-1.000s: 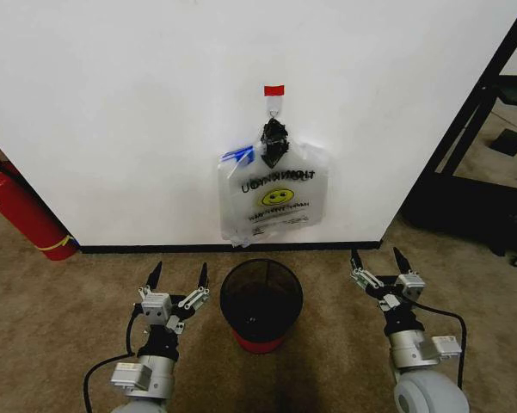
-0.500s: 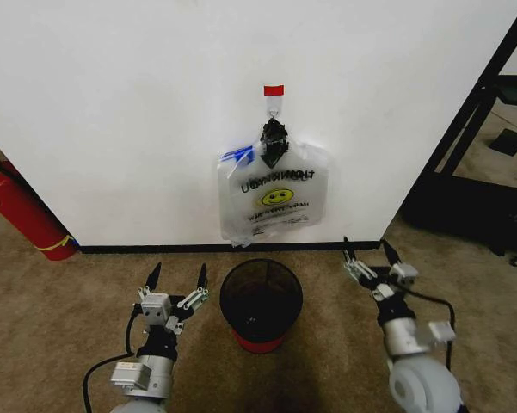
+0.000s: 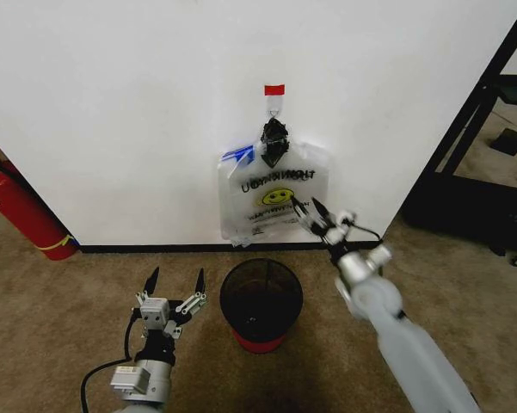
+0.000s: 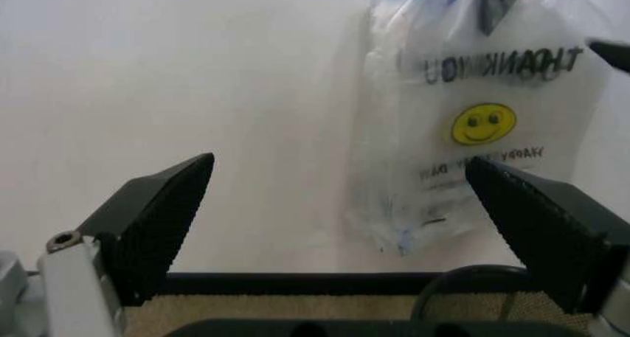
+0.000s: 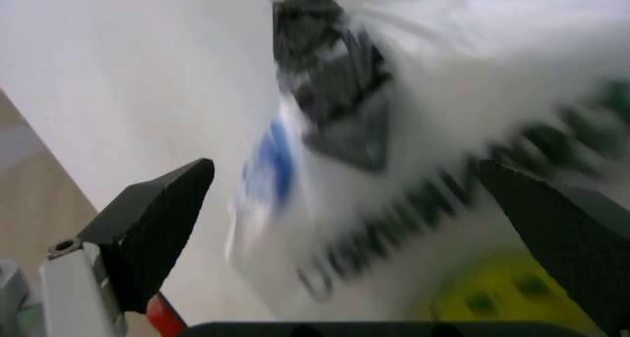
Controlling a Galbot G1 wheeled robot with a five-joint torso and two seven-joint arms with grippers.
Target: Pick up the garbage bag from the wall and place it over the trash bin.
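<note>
On the white wall (image 3: pixel 112 103), a flat bundle of thin see-through bags (image 3: pixel 273 202) with a yellow smiley print hangs from a metal hook (image 3: pixel 274 108) under a red tape patch (image 3: pixel 274 89). A black tie (image 3: pixel 275 142) gathers it. I cannot tell a single garbage bag apart from this bundle (image 4: pixel 482 130) (image 5: pixel 473 175). My right gripper (image 3: pixel 324 212) is raised, open, just in front of the bundle's lower right part. The black mesh trash bin (image 3: pixel 261 297) with a red base stands on the carpet below. To the left of the bin, my left gripper (image 3: pixel 175 280) rests low and open.
A red fire extinguisher (image 3: pixel 21 211) leans at the wall on the far left. A black skirting strip (image 3: pixel 155 249) runs along the wall's foot. A black shelf frame (image 3: pixel 477 120) stands at the right. Brown carpet surrounds the bin.
My right arm has lifted from beside the bin and reached forward and left up to the hanging bundle. The left arm, the bin and the bundle have stayed put.
</note>
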